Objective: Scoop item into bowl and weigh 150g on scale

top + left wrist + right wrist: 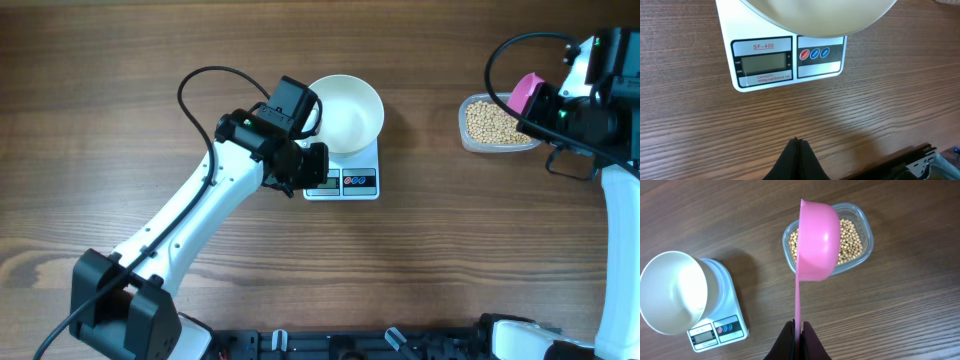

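Bowl: the white bowl (345, 112) sits on the scale (342, 182), centred on the platform and overhanging its back. Beans can then be weighed as they land. No beans show inside it.

Scale: it lies flat on the counter (150, 80), with display (763, 62) and buttons (814, 53) facing the robot. I can make out no digits on the display. It probably needs switching on or zeroing with the bowl aboard.

Left jaws: pressed together into one dark tip and holding nothing. They hang above bare counter just in front of the scale's panel. A closed tip suits poking a button, which is likely why they are shut here.

Right jaws: clamped on the thin handle of the pink scoop (817, 242). The grip is far down the handle, so the cup reaches out ahead.

Scoop: it hangs over the clear container (865, 227), turned on its side with its rounded back to the wrist camera. It looks placed for a dip; whether it carries any beans I cannot tell.

Beans: the tan beans (852, 242) fill the container on the right, well apart from the bowl.

Progress: early, by the look of it.
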{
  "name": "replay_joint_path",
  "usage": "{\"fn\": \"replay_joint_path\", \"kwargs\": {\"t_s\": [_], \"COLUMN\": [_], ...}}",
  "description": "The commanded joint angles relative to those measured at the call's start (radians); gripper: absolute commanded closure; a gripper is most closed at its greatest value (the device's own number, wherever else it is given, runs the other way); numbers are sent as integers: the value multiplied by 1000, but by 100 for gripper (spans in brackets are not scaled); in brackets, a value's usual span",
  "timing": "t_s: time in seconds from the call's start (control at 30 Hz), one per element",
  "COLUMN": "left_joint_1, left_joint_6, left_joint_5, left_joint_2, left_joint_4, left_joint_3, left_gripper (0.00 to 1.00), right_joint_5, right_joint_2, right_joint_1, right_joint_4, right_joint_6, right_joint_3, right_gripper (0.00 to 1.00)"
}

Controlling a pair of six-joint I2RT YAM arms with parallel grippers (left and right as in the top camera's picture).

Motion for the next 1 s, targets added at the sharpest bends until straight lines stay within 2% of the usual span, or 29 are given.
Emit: {"fn": "replay_joint_path", "kwargs": {"t_s": [0.0, 0.1, 0.43, 0.57, 0.67, 0.97], "left_joint_1": [-18, -35, -122, -136, -149, -181], "left_joint_6": [-26, -26, -35, -123, -139, -139], "left_joint_5": [16, 21, 0, -33, -34, -119], "left_joint_2": [7, 8, 8, 23, 48, 187], "left_joint_4": [12, 22, 57, 60, 63, 217], "left_joint_3": [7, 7, 6, 3, -5, -28], "left_gripper": [96, 96, 96, 96, 96, 96], "right_joint_5": [-24, -7, 78, 78, 78, 78], "right_joint_2": [-5, -5, -5, -5, -5, -5], "right_joint_1": [-3, -3, -3, -3, -3, -3], "right_joint_4": [0, 28, 61, 64, 68, 130], "right_joint_6": [-73, -124, -125, -153, -150, -151], "right_joint_3": [16, 16, 16, 16, 16, 16], "right_gripper": [96, 96, 96, 96, 96, 96]}}
